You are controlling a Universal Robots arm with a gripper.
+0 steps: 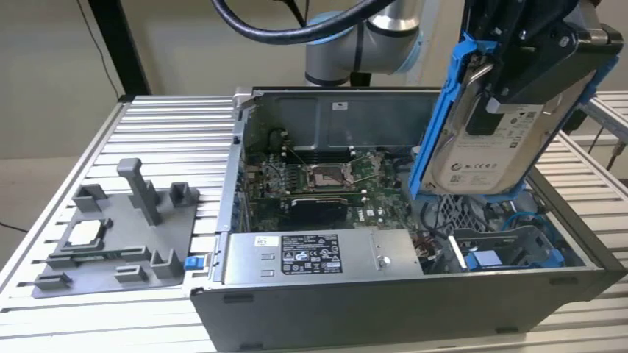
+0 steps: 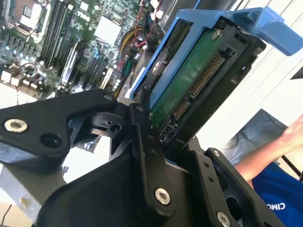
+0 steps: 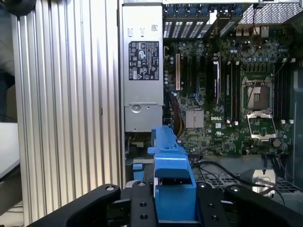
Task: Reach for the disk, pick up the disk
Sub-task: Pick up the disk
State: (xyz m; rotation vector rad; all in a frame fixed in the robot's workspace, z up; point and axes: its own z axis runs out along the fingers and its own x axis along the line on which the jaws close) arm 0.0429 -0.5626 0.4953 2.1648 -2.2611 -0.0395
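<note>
On the exterior view's left, a grey plastic tray (image 1: 113,250) lies on the ribbed metal counter (image 1: 157,132) with one small square silver chip (image 1: 84,232) resting in it. Just beside it stands one open computer case (image 1: 393,294), its green circuit board (image 1: 314,184) showing inside and a silver power box (image 1: 314,254) along the near wall. On the exterior view's right, the black hand (image 1: 530,55) is clamped on the disk (image 1: 490,147), which is lifted clear above the case, tilted, label side facing out, its blue frame (image 1: 437,125) running down one edge. Below it, inside the case, sits a blue-trimmed bay (image 1: 501,254).

The second wrist view shows what that view cannot: the disk's (image 2: 189,80) green underside and connector row, gripped between the hand's (image 2: 156,142) black fingers (image 2: 147,156), and, past the counter's edge, a person's bare forearm. The first wrist view looks straight down past the blue frame (image 3: 173,179), held between the hand's (image 3: 173,208) two fingers, onto the power box (image 3: 143,71) and the circuit board (image 3: 227,94) with its one empty chip socket (image 3: 258,106).

The hand's upper part is cut off at the top of the exterior view, and the case's far corner is hidden behind the disk.
</note>
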